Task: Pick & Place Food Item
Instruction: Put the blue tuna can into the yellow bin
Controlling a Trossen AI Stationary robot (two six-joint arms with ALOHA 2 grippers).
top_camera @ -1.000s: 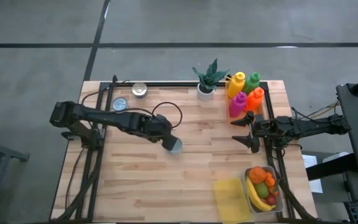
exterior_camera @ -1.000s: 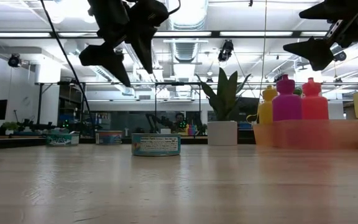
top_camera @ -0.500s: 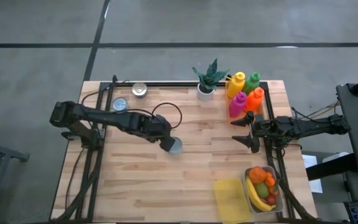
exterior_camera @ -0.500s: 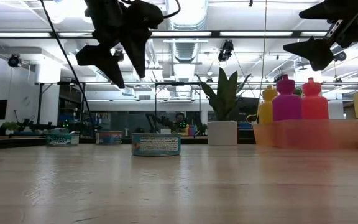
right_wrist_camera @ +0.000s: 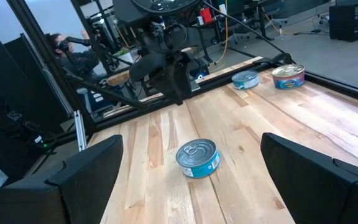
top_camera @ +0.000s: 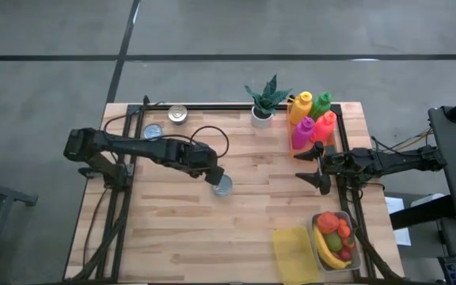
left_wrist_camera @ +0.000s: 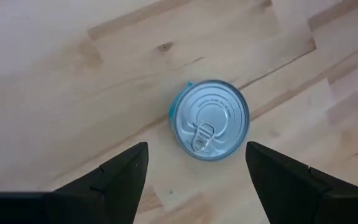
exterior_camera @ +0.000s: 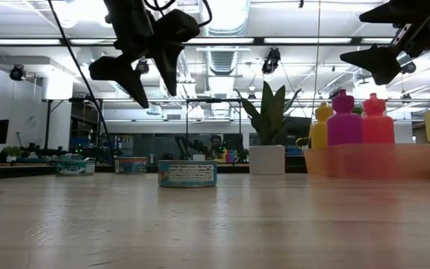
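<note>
A flat tin can [top_camera: 223, 186] with a silver pull-tab lid and a teal label stands on its base on the wooden table, near the middle. My left gripper [top_camera: 215, 175] hovers above it, open and pointing steeply down. In the left wrist view the can [left_wrist_camera: 209, 119] lies ahead of the gap between the fingers [left_wrist_camera: 124, 175], untouched. In the low view the left gripper [exterior_camera: 149, 78] hangs well above the can [exterior_camera: 187, 173]. My right gripper [top_camera: 302, 166] waits open at the table's right side, held level, with nothing between its fingers.
Two more cans [top_camera: 178, 115] [top_camera: 153, 132] stand at the far left. A potted plant [top_camera: 263, 107] and a bin of coloured bottles [top_camera: 312, 119] stand at the far edge. A fruit container [top_camera: 335, 240] and a yellow sheet [top_camera: 294, 252] lie at the near right.
My left gripper has rolled a little about its own axis above the can, its fingers just as far apart as before. The can has not moved.
</note>
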